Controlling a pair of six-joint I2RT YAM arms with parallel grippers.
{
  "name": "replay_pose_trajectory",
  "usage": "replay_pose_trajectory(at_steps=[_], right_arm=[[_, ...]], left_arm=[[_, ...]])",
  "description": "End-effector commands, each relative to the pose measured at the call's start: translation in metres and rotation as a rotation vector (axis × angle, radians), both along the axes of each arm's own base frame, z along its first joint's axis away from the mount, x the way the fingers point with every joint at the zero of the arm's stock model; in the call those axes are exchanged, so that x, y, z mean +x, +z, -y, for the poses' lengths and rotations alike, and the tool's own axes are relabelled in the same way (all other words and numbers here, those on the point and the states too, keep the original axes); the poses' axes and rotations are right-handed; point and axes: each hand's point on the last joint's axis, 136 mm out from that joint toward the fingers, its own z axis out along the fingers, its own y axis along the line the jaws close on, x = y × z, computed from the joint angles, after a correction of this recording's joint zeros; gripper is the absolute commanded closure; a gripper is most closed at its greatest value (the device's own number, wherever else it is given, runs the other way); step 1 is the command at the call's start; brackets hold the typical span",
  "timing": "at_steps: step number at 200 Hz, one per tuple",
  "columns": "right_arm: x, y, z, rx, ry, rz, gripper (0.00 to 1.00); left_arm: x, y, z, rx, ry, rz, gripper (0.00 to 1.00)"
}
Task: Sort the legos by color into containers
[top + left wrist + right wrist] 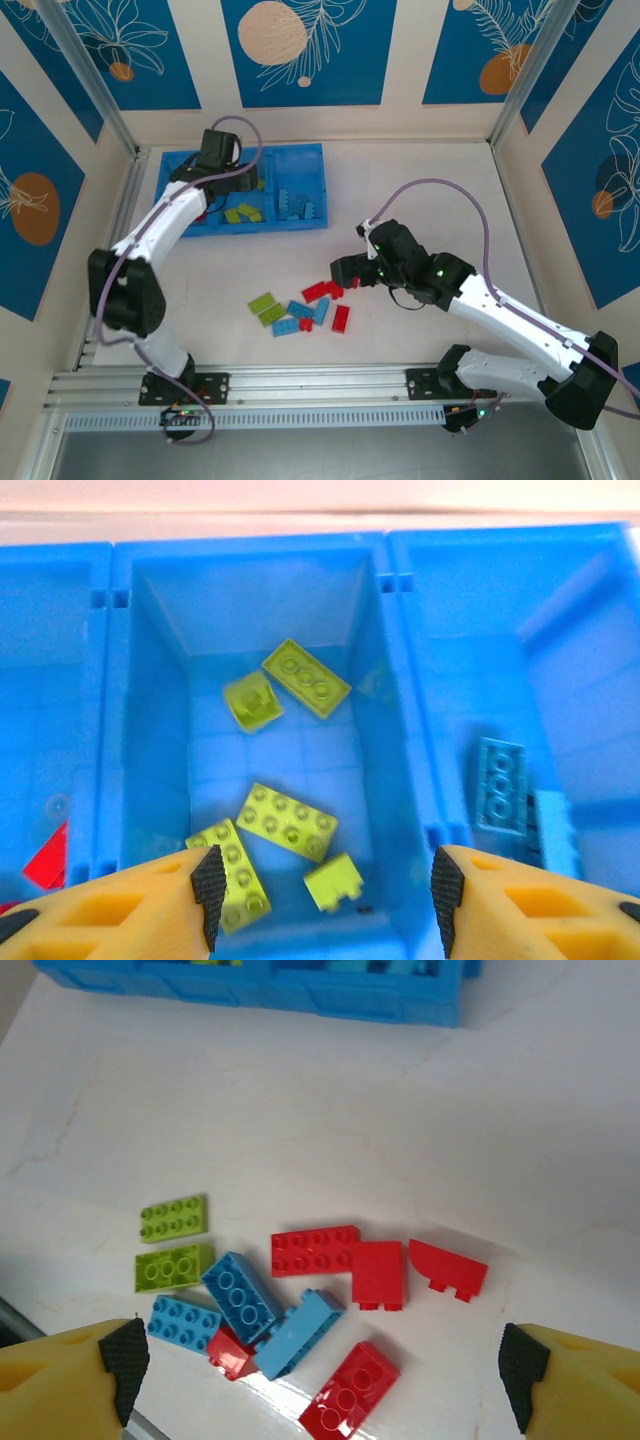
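The containers are three compartments of a blue tray at the back left. My left gripper hangs open over the middle compartment, nothing between its fingers. Several lime legos lie below it, one small lime brick under the gap. The left compartment shows a red piece; the right one holds light blue bricks. My right gripper stands wide open above the loose pile: a red brick, a red brick on its back, a blue brick and lime bricks.
The loose pile lies mid-table toward the front, between the two arms. My left arm reaches over the tray's left end. White table stretches to the right of the tray. Walls close in on three sides.
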Motion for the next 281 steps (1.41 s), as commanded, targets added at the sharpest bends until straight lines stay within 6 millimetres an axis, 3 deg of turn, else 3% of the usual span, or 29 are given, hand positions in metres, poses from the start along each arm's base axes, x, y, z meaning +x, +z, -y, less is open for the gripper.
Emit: replay_pose_trajectory(at_steps=[1, 32, 66, 97, 119, 148, 175, 215, 248, 281], right_arm=[[0.002, -0.029, 0.014, -0.003, -0.076, -0.12, 0.07], [0.013, -0.065, 0.024, -0.021, -0.158, -0.266, 0.07], [0.021, -0.089, 0.01, -0.039, -0.155, -0.355, 0.08], [0.033, -0.091, 0.019, -0.029, -0.237, -0.322, 0.09], [0.039, -0.081, 0.053, 0.072, -0.396, -0.319, 0.09], [0.031, -0.064, 0.097, 0.163, -0.555, -0.285, 0.09], [0.014, -0.05, 0.119, 0.17, -0.596, -0.246, 0.08], [-0.001, -0.041, 0.123, 0.195, -0.565, -0.208, 0.08], [-0.002, -0.039, 0.12, 0.206, -0.542, -0.204, 0.07], [-0.002, -0.041, 0.115, 0.222, -0.516, -0.208, 0.07]], left_arm=[[-0.052, 0.036, 0.033, -0.086, -0.14, 0.035, 0.42], [-0.126, 0.038, 0.07, -0.081, -0.319, 0.041, 0.41], [-0.186, 0.022, 0.094, -0.126, -0.494, 0.004, 0.35], [-0.223, -0.006, 0.129, -0.148, -0.678, -0.049, 0.31], [-0.241, -0.032, 0.178, -0.136, -0.797, -0.093, 0.28], [-0.235, -0.084, 0.227, 0.039, -0.92, -0.183, 0.27], [-0.22, -0.118, 0.255, 0.147, -1.017, -0.23, 0.25], [-0.196, -0.15, 0.271, 0.289, -1.065, -0.254, 0.22], [-0.188, -0.182, 0.271, 0.358, -1.061, -0.301, 0.33], [-0.186, -0.198, 0.275, 0.347, -1.05, -0.312, 0.49]])
